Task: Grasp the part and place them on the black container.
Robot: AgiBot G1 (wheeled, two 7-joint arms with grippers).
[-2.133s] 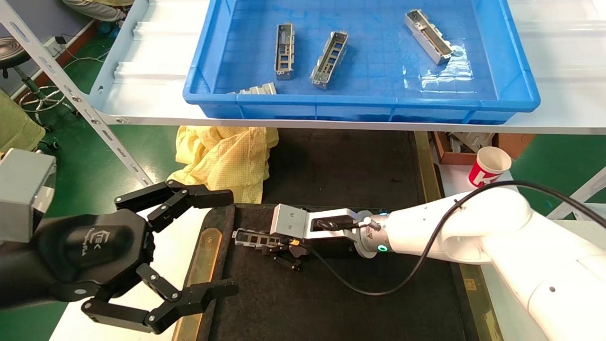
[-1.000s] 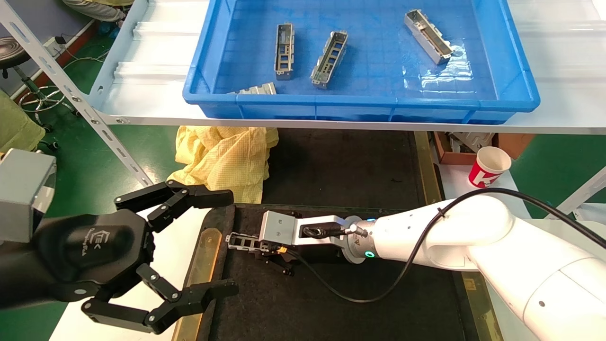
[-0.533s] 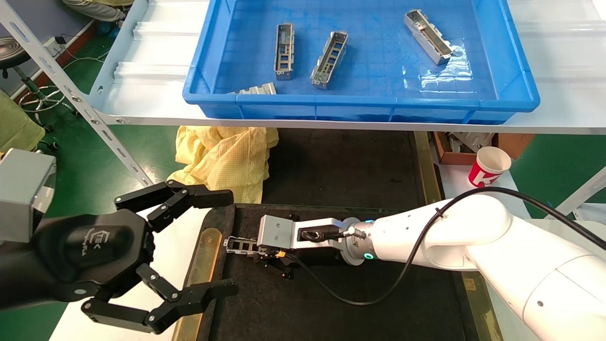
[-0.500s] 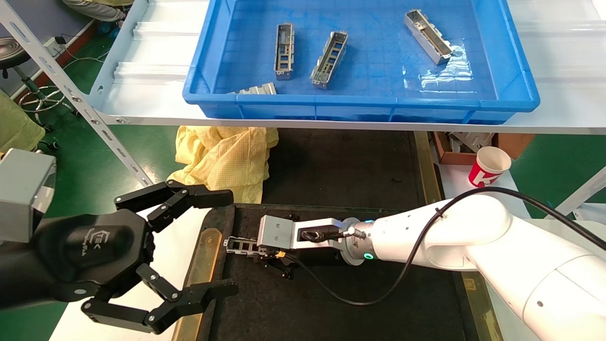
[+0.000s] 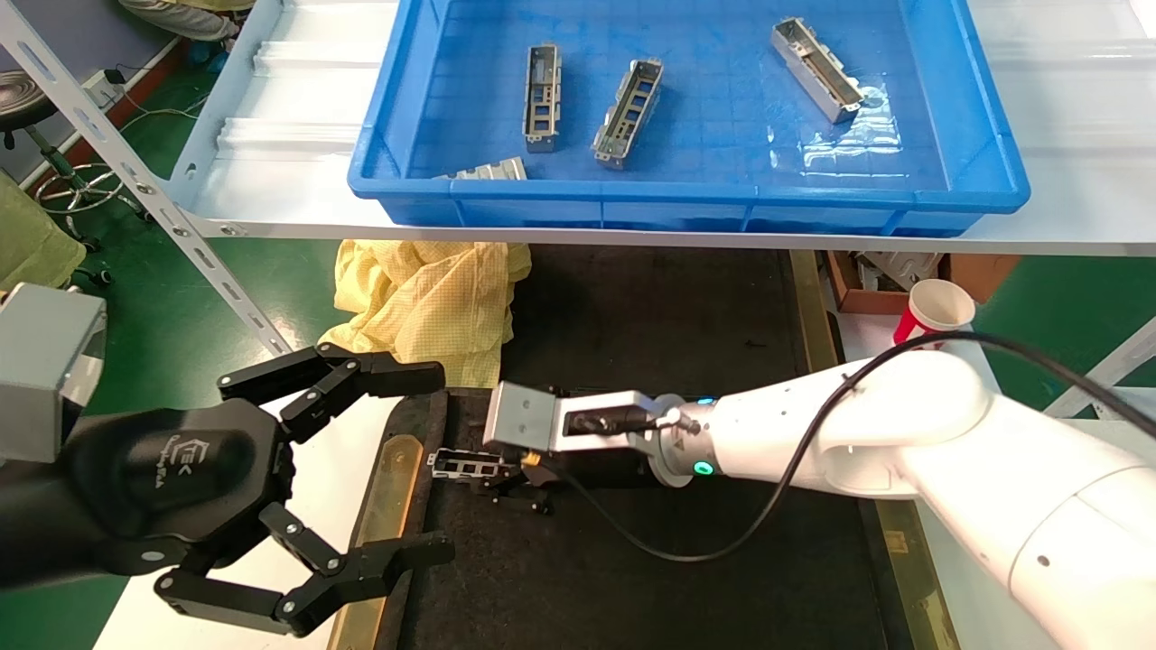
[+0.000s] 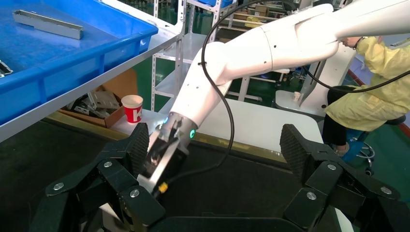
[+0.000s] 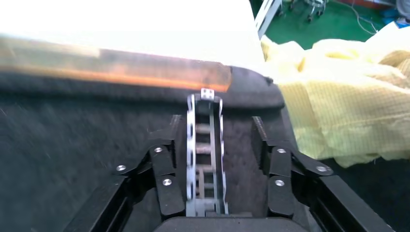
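— Near the left edge of the black container (image 5: 632, 578), what is the right gripper (image 5: 515, 476) doing?

— It reaches across the felt surface from the right side. The right wrist view shows its fingers (image 7: 163, 169) spread, one on each side of a part (image 7: 205, 154), with a gap between the pads and the metal. So the claw is released, not clamping.

— And where does that part (image 5: 465, 465) lie?

— It rests flat on the black container, close to the far left corner, its free end pointing at the brass-coloured strip (image 5: 390, 487) along the left edge. In the right wrist view the end tab sits just short of that strip (image 7: 121, 70).

— What about the other parts?

— Three of them (image 5: 543, 97) lie inside the blue bin (image 5: 704, 212) on the white shelf (image 5: 271, 171) beyond the container, two close together and one apart to the right. A fourth (image 5: 492, 170) leans at the bin's near wall, towards its left corner.

— And the left gripper (image 5: 397, 469)?

— It hovers idle by the container's left edge, its fingers (image 6: 138, 145) wide apart and holding nothing.

— Anything else around?

— A yellow cloth (image 5: 433, 302) lies bunched at the container's far left corner, and a red and white paper cup (image 5: 935, 311) stands off the right edge, partly behind the right arm.
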